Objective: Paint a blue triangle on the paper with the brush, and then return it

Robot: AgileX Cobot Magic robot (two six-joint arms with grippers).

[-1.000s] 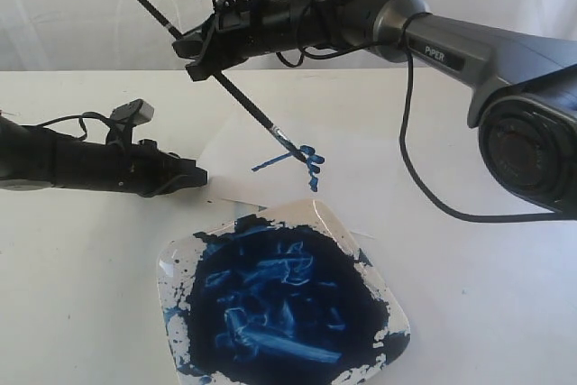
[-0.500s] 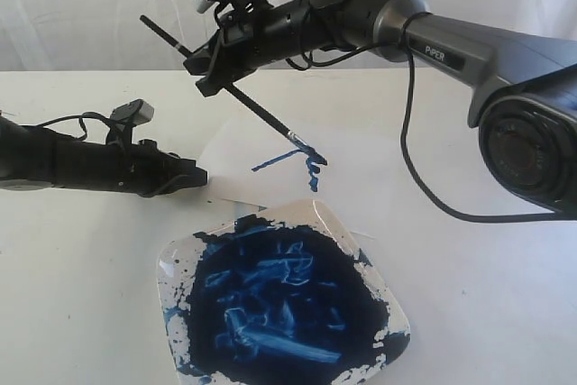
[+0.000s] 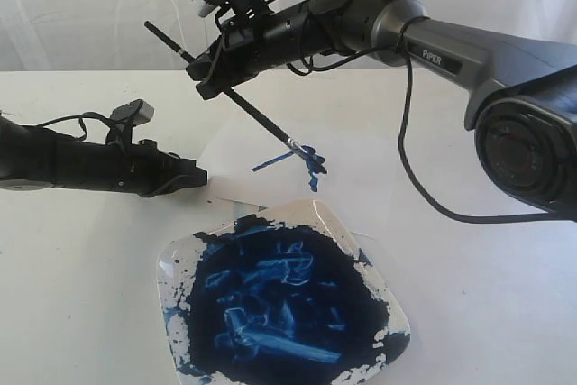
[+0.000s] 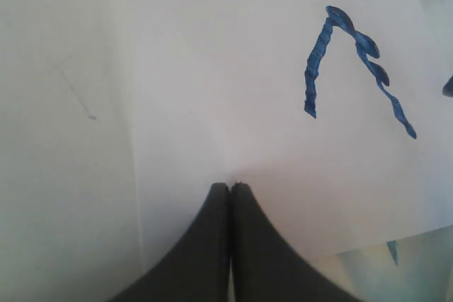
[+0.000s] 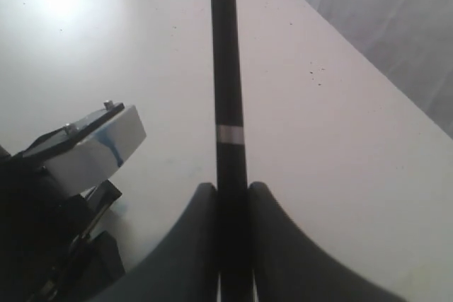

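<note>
Right claw (image 3: 215, 80) clenched on the brush (image 3: 255, 118), gripping the black handle partway along. In the right wrist view we saw the handle (image 5: 225, 68) run straight out between the two fingers (image 5: 202, 224), with a pale band (image 5: 230, 134) just past the grip. The brush slanted down from the raised claw, and its dark tip (image 3: 314, 163) met the paper (image 3: 239, 146).

Left claw (image 3: 193, 177) lay low over the counter (image 3: 81, 304), at the paper's left edge. Its fingers (image 4: 212, 224) were pressed together with nothing between them, the tips over the sheet (image 4: 226, 68). We could not tell whether they touched it.

Unfinished blue triangle (image 3: 305, 160) sat near the paper's middle, right at the brush tip. From the left wrist view we read it as two wavy mid-blue strokes (image 4: 354, 61) meeting at one blobby corner.

Paper lay flat near the middle of the counter. A white square dish (image 3: 169, 263), thick with dark blue paint, sat closer to the counter's near edge, its far corner overlapping the paper's near edge.
</note>
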